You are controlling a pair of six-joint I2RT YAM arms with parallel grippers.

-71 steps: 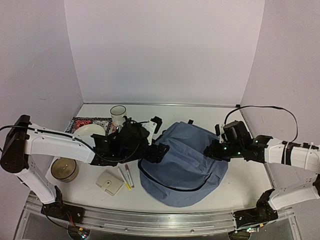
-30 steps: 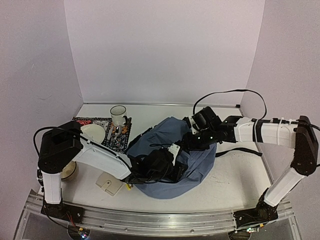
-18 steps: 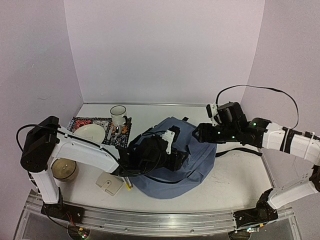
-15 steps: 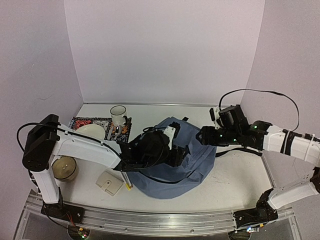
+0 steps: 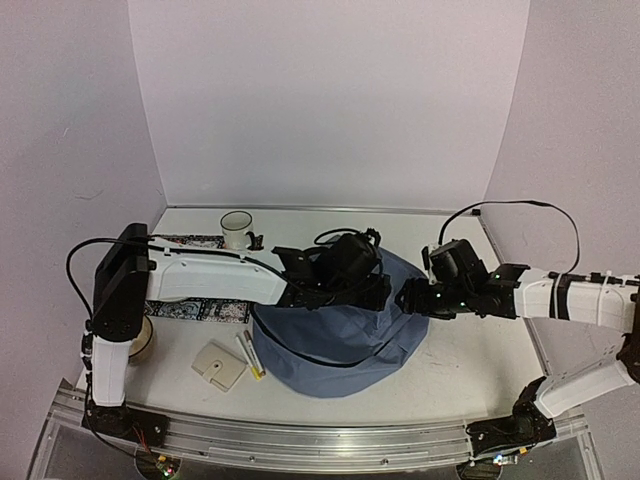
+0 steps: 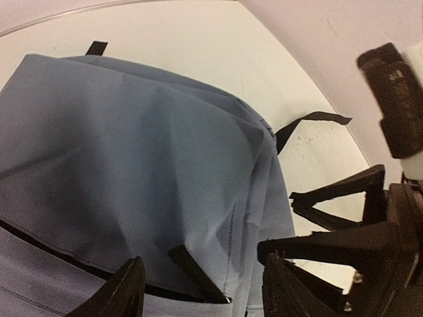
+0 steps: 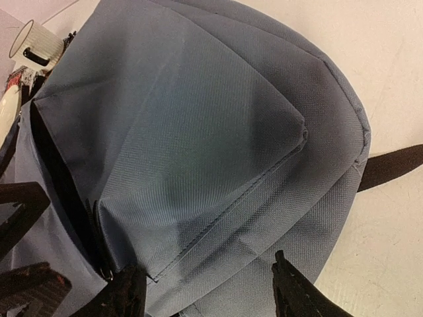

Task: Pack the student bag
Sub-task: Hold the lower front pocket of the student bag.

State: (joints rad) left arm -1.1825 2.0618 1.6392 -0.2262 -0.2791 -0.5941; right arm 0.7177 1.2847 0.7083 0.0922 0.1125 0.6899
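Backpack point(image 5: 330, 340): centre of the counter point(image 5: 480, 360), slumped, and you will find it longer from 9 to 3 o'clock than it is deep.
Left gripper point(image 6: 201, 290): over the bag's right-hand middle part, jaws apart, holding nothing.
Right gripper point(image 7: 210, 294): at the 3 o'clock edge, also apart and empty.
Pens point(image 5: 250, 355), flat case point(image 5: 218, 365): beside the bag at 8 o'clock, so your left arm is nearer.

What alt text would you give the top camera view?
A blue-grey backpack lies on a white table with both arms reaching over it, left gripper and right gripper open. A mug, pens and a beige pouch sit to its left.
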